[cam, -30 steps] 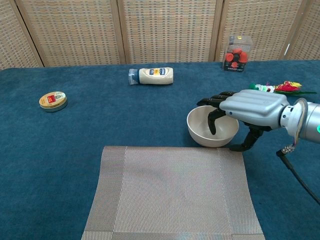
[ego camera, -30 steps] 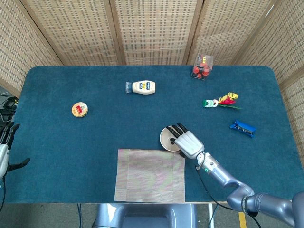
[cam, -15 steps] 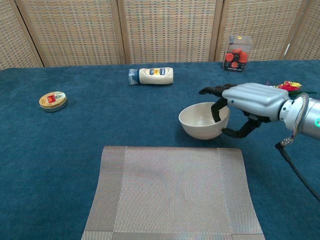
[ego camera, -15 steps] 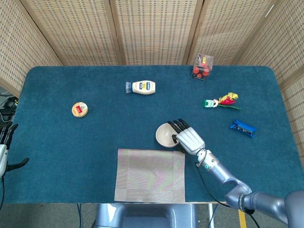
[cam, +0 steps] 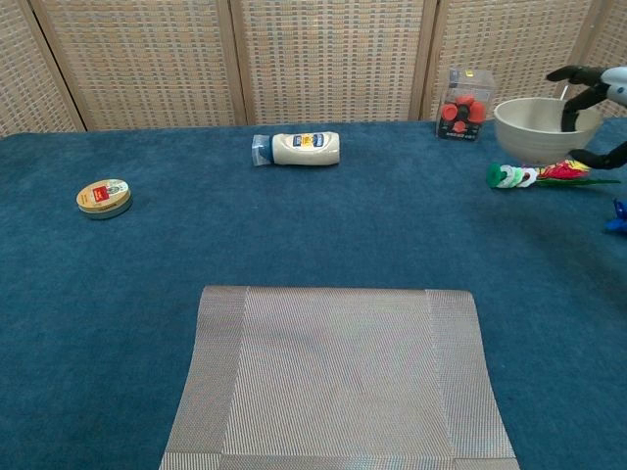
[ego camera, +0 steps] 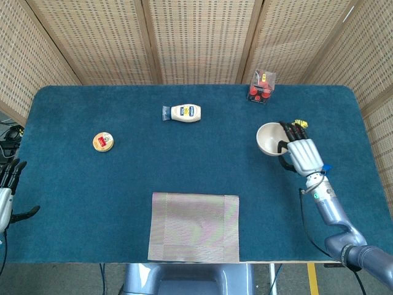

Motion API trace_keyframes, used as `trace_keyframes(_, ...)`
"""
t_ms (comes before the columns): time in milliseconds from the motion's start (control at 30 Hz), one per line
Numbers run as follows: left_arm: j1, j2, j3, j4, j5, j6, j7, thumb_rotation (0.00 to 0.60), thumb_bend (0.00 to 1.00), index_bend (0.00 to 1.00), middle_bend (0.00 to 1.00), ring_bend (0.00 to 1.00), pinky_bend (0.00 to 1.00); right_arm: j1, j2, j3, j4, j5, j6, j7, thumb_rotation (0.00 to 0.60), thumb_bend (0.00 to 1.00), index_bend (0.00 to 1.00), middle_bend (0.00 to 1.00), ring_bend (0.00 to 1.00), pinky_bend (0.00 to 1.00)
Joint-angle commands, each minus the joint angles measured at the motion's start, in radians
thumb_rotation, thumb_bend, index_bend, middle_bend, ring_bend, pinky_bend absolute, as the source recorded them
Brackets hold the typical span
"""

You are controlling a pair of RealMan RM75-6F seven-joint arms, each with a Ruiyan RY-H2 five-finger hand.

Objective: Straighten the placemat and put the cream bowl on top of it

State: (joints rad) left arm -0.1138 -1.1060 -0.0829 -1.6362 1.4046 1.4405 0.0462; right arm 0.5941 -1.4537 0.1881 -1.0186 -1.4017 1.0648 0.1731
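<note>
Head view: right hand sits over the right third of the blue-carpeted bench, fingers hooked over the rim of one round cream bowl and thumb under its outer wall, so the bowl is gripped. Chest view puts that bowl lifted clear of the bench surface, level with the far objects, at the frame's right edge. One woven grey rectangular placemat lies well to the hand's left and nearer the robot, flat, its near edge along the bench's front edge, sides square to that edge. Between hand and placemat: bare carpet, wide and unobstructed.

Close to the right hand: one bright feathered toy with green rings, under and just beyond the bowl in chest view, mostly hidden in head view. One blue clip-like object peeks out just right of the hand. One clear box of red and black pieces stands farther back, near the bench's far edge.

Well left of the hand: one white squeeze bottle with blue cap, lying on its side; one small round tin with a yellow-and-red lid.

Left hand hangs off the bench's left edge, fingers spread, holding nothing.
</note>
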Motion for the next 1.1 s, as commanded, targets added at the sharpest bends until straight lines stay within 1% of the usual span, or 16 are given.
trace_keyframes(33,0.001,-0.002,0.003,-0.003,0.004,0.003,0.006,0.600,0.00,0.00,0.00,0.00,0.00,-0.010,-0.017,0.024,0.100,0.074,-0.060,0.027,0.600,0.62,0.74,0.00,0.00,0.00)
trace_keyframes(100,0.001,-0.003,0.004,-0.005,0.006,0.005,0.012,0.600,0.00,0.00,0.00,0.00,0.00,-0.006,-0.035,0.029,0.152,0.109,-0.109,0.027,0.600,0.62,0.74,0.00,0.00,0.00)
trace_keyframes(233,0.001,-0.006,0.003,-0.005,0.000,0.005,0.017,0.600,0.00,0.00,0.00,0.00,0.00,0.000,-0.069,0.028,0.225,0.142,-0.170,0.030,0.600,0.62,0.74,0.00,0.00,0.00)
trace_keyframes(500,-0.004,-0.009,0.001,0.000,-0.008,-0.007,0.022,0.600,0.00,0.00,0.00,0.00,0.00,0.009,-0.108,0.010,0.273,0.132,-0.210,0.056,0.600,0.58,0.73,0.00,0.00,0.00)
trace_keyframes(633,-0.003,-0.008,0.000,-0.001,-0.009,-0.004,0.017,0.600,0.00,0.00,0.00,0.00,0.00,0.017,-0.128,0.013,0.297,0.139,-0.224,0.046,0.600,0.57,0.73,0.00,0.00,0.00)
trace_keyframes(767,-0.003,-0.006,0.001,-0.001,-0.007,-0.004,0.013,0.600,0.00,0.00,0.00,0.00,0.00,0.028,-0.149,0.018,0.329,0.147,-0.237,0.030,0.600,0.53,0.72,0.00,0.00,0.00)
trace_keyframes(800,-0.003,-0.006,0.001,-0.001,-0.007,-0.005,0.012,0.600,0.00,0.00,0.00,0.00,0.00,0.031,-0.155,0.019,0.338,0.151,-0.242,0.026,0.600,0.50,0.69,0.00,0.00,0.00)
trace_keyframes(833,-0.003,-0.005,0.001,-0.002,-0.007,-0.005,0.011,0.600,0.00,0.00,0.00,0.00,0.00,0.034,-0.161,0.022,0.348,0.156,-0.250,0.020,0.600,0.43,0.61,0.00,0.00,0.00)
trace_keyframes(867,-0.003,-0.005,0.001,-0.002,-0.007,-0.005,0.011,0.600,0.00,0.00,0.00,0.00,0.00,0.037,-0.165,0.023,0.353,0.160,-0.256,0.015,0.600,0.33,0.50,0.00,0.00,0.00)
trace_keyframes(900,-0.003,-0.005,0.001,-0.002,-0.007,-0.004,0.012,0.600,0.00,0.00,0.00,0.00,0.00,0.039,-0.169,0.024,0.359,0.162,-0.262,0.010,0.600,0.26,0.41,0.00,0.00,0.00)
trace_keyframes(933,-0.002,-0.005,0.000,-0.002,-0.008,-0.003,0.011,0.600,0.00,0.00,0.00,0.00,0.00,0.040,-0.170,0.024,0.361,0.164,-0.265,0.008,0.600,0.17,0.29,0.00,0.00,0.00)
trace_keyframes(967,-0.001,-0.004,0.000,-0.003,-0.009,-0.002,0.009,0.600,0.00,0.00,0.00,0.00,0.00,0.040,-0.169,0.024,0.358,0.165,-0.270,0.008,0.600,0.11,0.20,0.00,0.00,0.00)
trace_keyframes(1033,-0.001,-0.003,0.000,-0.002,-0.009,-0.002,0.007,0.600,0.00,0.00,0.00,0.00,0.00,0.039,-0.162,0.024,0.347,0.162,-0.267,0.013,0.600,0.07,0.13,0.00,0.00,0.00)
trace_keyframes(1100,-0.002,-0.003,0.000,-0.001,-0.010,-0.005,0.005,0.600,0.00,0.00,0.00,0.00,0.00,0.033,-0.146,0.023,0.323,0.153,-0.250,0.022,0.600,0.06,0.09,0.00,0.00,0.00)
